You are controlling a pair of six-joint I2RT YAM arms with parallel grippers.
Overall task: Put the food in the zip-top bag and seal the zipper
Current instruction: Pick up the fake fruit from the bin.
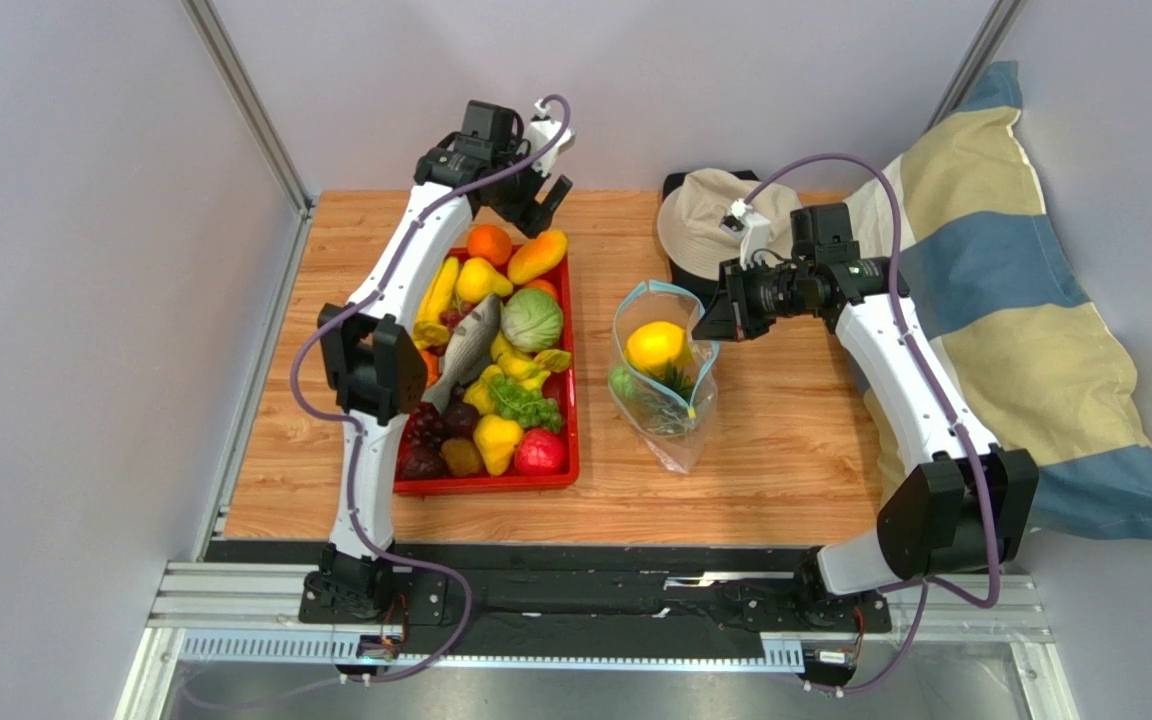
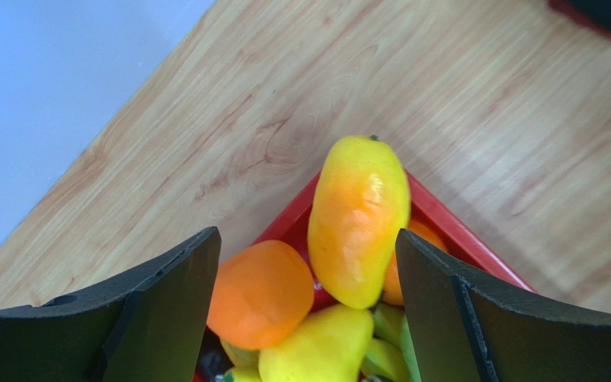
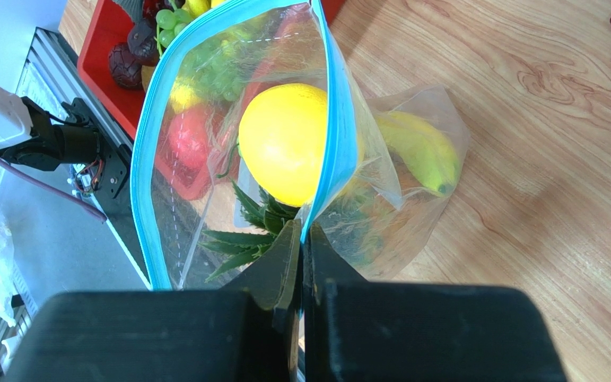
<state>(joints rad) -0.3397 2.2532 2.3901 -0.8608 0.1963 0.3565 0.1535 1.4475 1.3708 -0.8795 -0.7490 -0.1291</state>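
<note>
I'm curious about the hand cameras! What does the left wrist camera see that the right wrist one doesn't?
Left wrist only: a mango and an orange, framed by the open left gripper. Right wrist only: the right gripper pinching the zip-top bag's zipper, a lemon inside the bag. Both: the red tray and the wooden table.

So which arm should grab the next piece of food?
Left. The left gripper hangs open right above the mango at the tray's far end. The right gripper is shut on the bag's rim, propping its mouth open; letting go would probably let it sag.
</note>
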